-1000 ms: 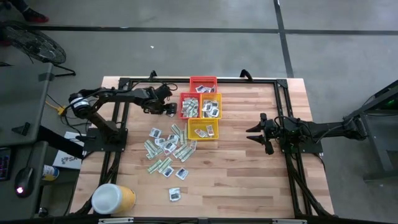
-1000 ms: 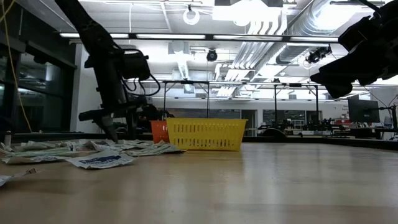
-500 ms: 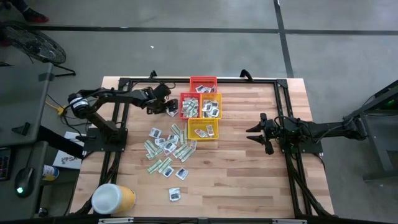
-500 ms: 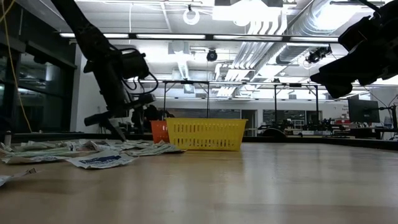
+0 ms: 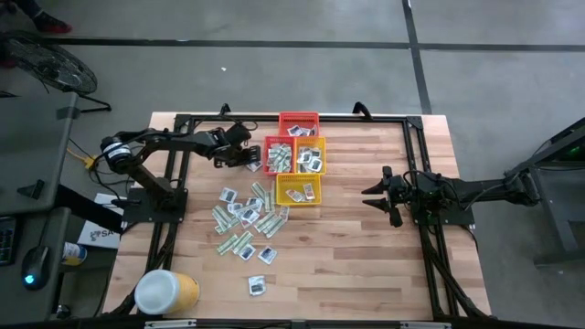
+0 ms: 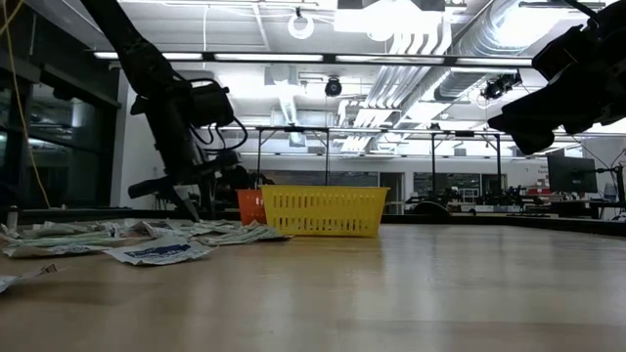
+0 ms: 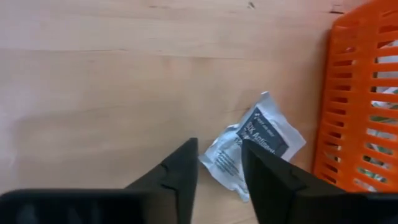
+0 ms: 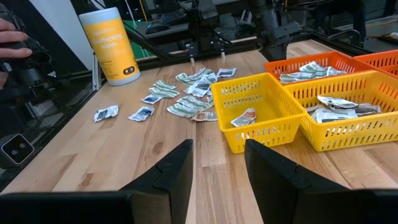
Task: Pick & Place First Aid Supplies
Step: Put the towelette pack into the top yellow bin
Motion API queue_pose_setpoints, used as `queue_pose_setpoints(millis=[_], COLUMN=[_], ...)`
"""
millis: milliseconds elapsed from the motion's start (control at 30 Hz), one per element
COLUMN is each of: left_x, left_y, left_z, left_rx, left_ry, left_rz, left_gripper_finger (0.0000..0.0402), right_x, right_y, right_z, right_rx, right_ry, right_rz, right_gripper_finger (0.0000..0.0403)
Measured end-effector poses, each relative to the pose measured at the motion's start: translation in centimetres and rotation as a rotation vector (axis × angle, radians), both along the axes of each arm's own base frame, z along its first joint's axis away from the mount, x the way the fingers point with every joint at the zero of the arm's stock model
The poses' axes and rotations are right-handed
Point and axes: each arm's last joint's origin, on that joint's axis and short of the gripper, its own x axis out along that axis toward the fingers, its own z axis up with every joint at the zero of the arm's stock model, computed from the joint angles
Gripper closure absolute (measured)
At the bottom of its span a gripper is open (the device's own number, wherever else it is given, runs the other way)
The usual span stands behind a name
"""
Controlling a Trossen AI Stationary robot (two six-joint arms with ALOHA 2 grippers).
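Observation:
The first aid supplies (image 5: 247,217) lie as a loose pile of green-and-white strips and white squares on the wood, left of centre; more fill the baskets. One white square packet with dark blue print (image 7: 255,146) lies flat beside the orange basket (image 7: 360,99). My left gripper (image 5: 245,157) (image 7: 217,177) hovers open just over that packet, a finger on either side of its near corner. My right gripper (image 5: 379,196) (image 8: 217,162) waits open above the table, right of the yellow basket (image 5: 299,190).
Red (image 5: 299,124), orange (image 5: 278,155) and two yellow baskets stand clustered at the table's far middle. The big yellow tub with a white lid (image 5: 166,292) stands at the near left corner. Stray packets (image 5: 259,286) lie near it. Bare wood spreads across the right half.
My left gripper has dipped a little towards the table beside the orange basket and tipped slightly, its fingers staying apart. The right arm has kept still.

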Motion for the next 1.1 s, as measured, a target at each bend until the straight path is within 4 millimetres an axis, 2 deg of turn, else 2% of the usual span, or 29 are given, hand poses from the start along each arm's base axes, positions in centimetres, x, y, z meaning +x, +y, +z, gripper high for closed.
queue_pose_setpoints(millis=[500, 733, 1100], left_x=[-0.3, -0.4, -1.9], left_y=[-0.1, -0.2, -1.1], left_z=[-0.1, 0.1, 3.4], left_rx=[0.01, 0.025, 0.089], left_ry=[0.045, 0.046, 0.038], left_rz=[-0.017, -0.047, -0.073], left_gripper_finger=[0.0396, 0.0399, 0.0401], right_x=[0.0, 0.0, 0.0], right_y=[0.0, 0.0, 0.0], right_z=[0.0, 0.0, 0.0], right_rx=[0.0, 0.0, 0.0], right_ry=[-0.001, -0.001, -0.001], right_rz=[0.0, 0.0, 0.0], right_gripper_finger=[0.0263, 0.0263, 0.0263])
